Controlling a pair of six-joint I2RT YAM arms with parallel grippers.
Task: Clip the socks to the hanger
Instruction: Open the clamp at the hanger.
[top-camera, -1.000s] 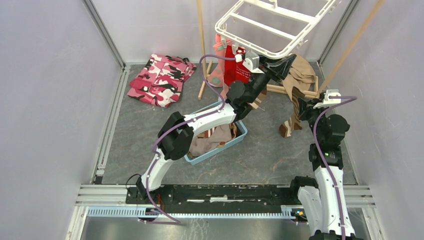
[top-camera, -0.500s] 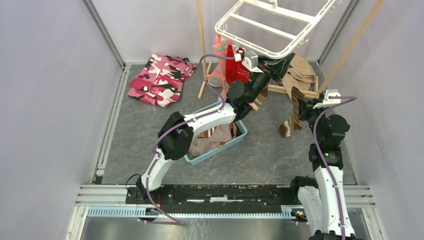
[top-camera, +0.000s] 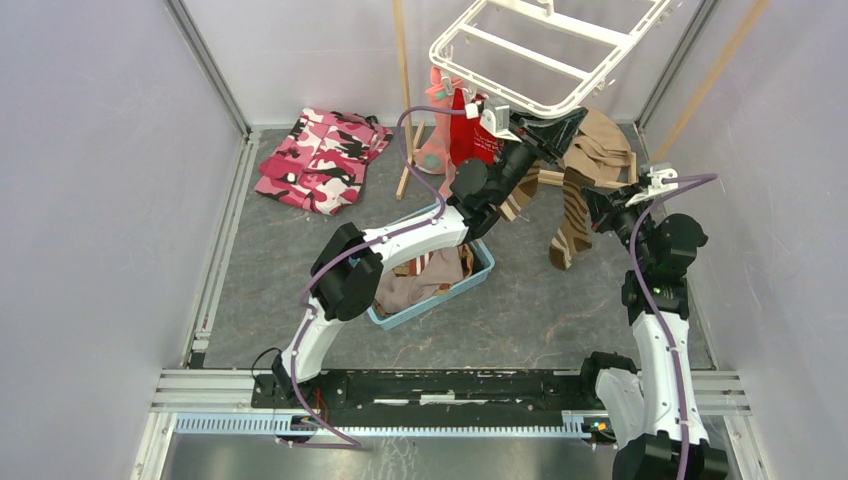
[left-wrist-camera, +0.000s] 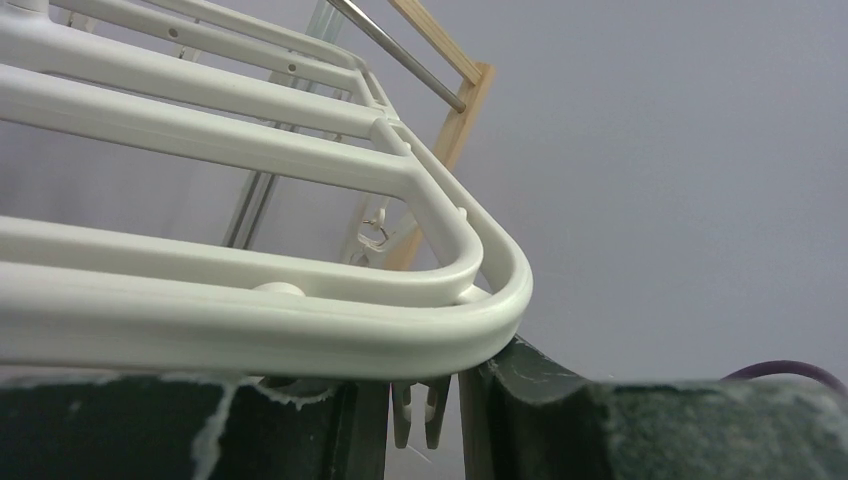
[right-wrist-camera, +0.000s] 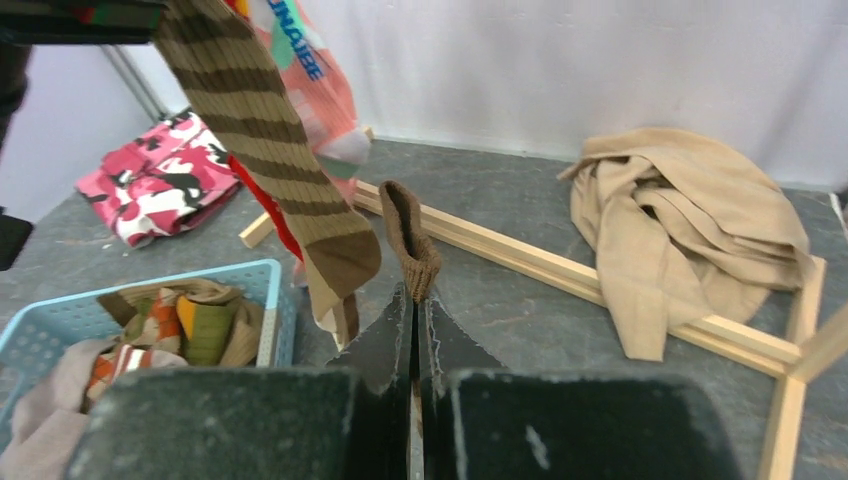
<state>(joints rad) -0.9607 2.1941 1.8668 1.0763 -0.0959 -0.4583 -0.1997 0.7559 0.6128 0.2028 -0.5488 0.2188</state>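
Observation:
The white hanger (top-camera: 545, 55) hangs tilted at the top, with a salmon-pink sock (top-camera: 437, 125) and a red sock (top-camera: 472, 140) clipped to its near rim. My left gripper (top-camera: 548, 128) reaches up under the hanger's corner. In the left wrist view its jaws (left-wrist-camera: 425, 370) stand close on either side of a small clip peg (left-wrist-camera: 420, 405) under the rim (left-wrist-camera: 300, 330), pinching it. My right gripper (top-camera: 603, 203) is shut on the brown end (right-wrist-camera: 410, 235) of a brown and cream striped sock (top-camera: 568, 220), which dangles below it. Another striped sock (right-wrist-camera: 265, 140) hangs at the upper left of the right wrist view.
A blue basket (top-camera: 435, 298) of clothes sits under the left arm. The pink camouflage garment (top-camera: 320, 160) lies at the back left. Tan cloth (right-wrist-camera: 680, 220) lies over the wooden stand's base beams (right-wrist-camera: 520, 250). The stand's thin pole (top-camera: 403, 80) rises beside the hanger.
My left jaws narrowed around the peg and stayed at the hanger's corner. The right arm lifted the striped sock up and to the left, toward the hanger.

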